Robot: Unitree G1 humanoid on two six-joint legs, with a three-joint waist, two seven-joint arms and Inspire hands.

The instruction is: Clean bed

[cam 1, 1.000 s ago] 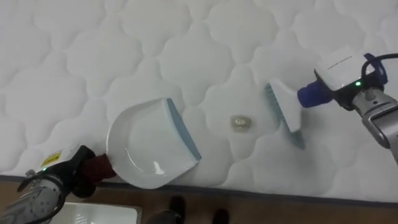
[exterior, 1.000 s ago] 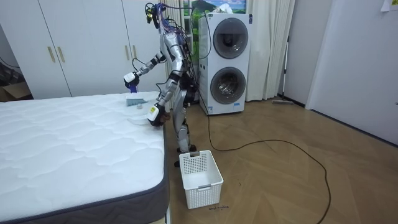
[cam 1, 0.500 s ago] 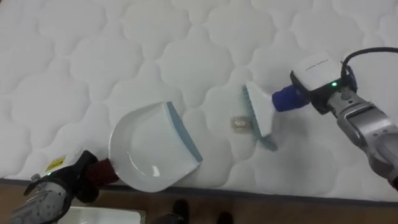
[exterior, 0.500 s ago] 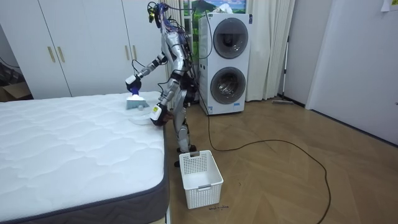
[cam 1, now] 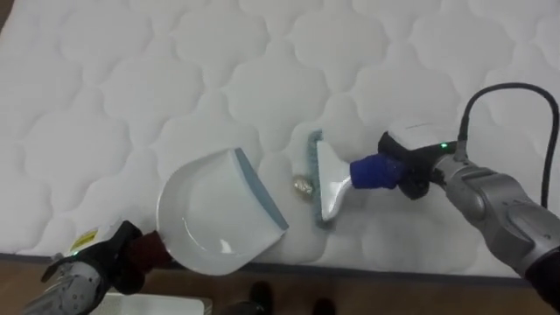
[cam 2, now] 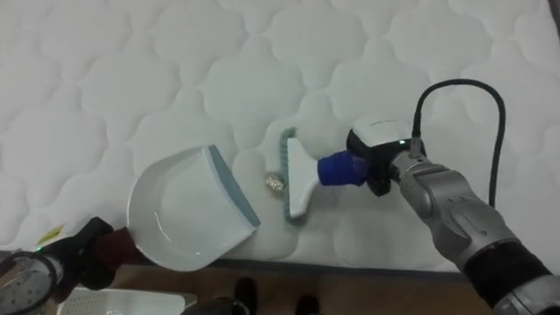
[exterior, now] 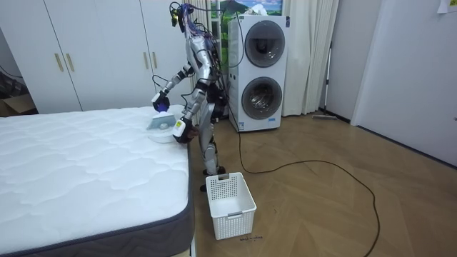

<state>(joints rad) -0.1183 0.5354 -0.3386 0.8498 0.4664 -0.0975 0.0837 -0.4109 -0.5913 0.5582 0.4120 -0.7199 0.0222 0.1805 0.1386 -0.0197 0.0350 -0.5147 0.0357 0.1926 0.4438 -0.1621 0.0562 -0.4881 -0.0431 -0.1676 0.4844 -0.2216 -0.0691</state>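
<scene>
Left eye view: quilted white mattress, white dustpan flat near front edge, blue-grey lip facing right. Left hand clamped on its dark red handle. Small crumpled scrap sits between pan lip and brush, bristles right beside it, can't tell if touching. Right hand wrapped round brush's blue handle.

Right eye view: same deal, scrap outside pan.

Room view: robot stands at bed corner, both arms over it. Washer-dryer stack behind, white basket on floor beside bed.
</scene>
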